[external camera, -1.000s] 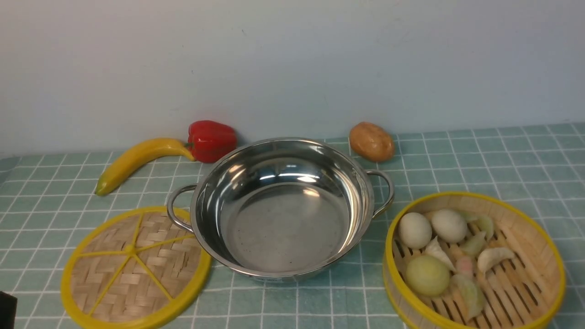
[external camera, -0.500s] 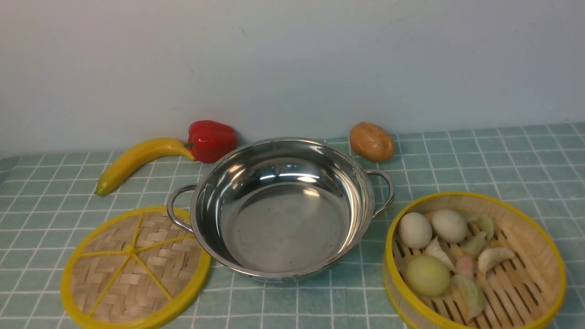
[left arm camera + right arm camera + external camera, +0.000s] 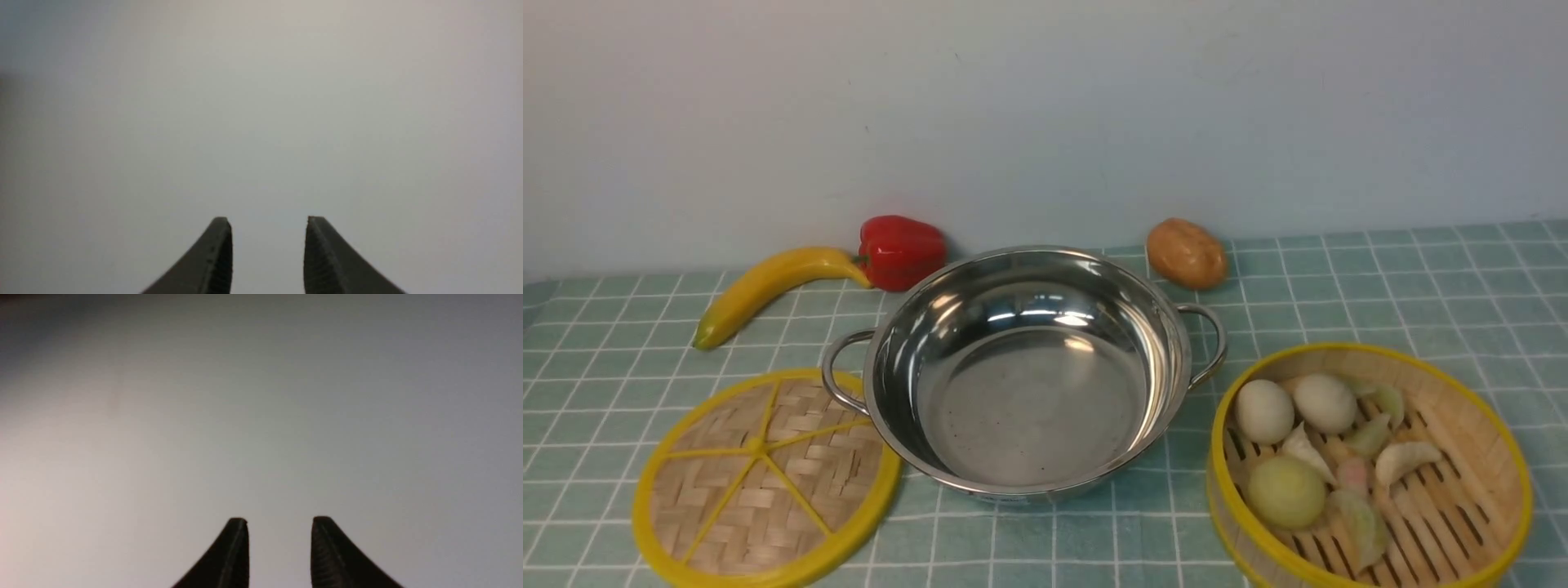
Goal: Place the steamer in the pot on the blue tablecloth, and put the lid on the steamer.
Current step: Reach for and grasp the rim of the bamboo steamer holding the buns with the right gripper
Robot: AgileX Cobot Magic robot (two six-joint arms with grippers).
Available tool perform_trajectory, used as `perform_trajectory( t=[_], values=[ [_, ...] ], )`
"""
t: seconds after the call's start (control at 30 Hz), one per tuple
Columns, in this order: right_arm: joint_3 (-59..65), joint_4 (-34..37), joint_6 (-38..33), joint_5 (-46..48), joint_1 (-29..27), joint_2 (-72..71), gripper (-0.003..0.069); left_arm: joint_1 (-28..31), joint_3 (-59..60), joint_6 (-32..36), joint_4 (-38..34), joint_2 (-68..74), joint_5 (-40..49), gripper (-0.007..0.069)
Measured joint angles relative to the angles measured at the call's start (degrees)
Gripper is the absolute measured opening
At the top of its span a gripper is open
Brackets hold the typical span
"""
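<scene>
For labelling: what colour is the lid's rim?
The lid rim is yellow; front view shows it best.

A blue tablecloth with thin white squares is spread flat. A shiny metal pot sits on it in the middle. A flat round bamboo lid lies near and to the left, and the pot's left handle sticks out over its edge. A bamboo steamer sits near and to the right, just beside the pot. Far back on the left lies a yellow banana, with a red pepper touching its tip. A brown potato lies far back, right of the pot.
</scene>
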Motion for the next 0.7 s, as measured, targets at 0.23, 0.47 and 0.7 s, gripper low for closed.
perform_trajectory(
  t=[0.23, 0.47, 0.7],
  values=[
    [-14.17, 3.93, -3.66, 50.07, 0.00, 22.66, 0.0240, 0.00, -11.29, 3.01, 0.57, 22.53, 38.56, 0.0243],
    [-14.85, 13.67, -16.24, 67.62, 0.00, 39.96, 0.0240, 0.00, -11.82, 6.92, 0.57, 39.49, 47.24, 0.0243],
    [-15.05, 14.26, -20.50, 66.31, 0.00, 54.65, 0.0240, 0.00, -11.82, 7.76, 0.45, 51.26, 46.42, 0.0243]
  ],
)
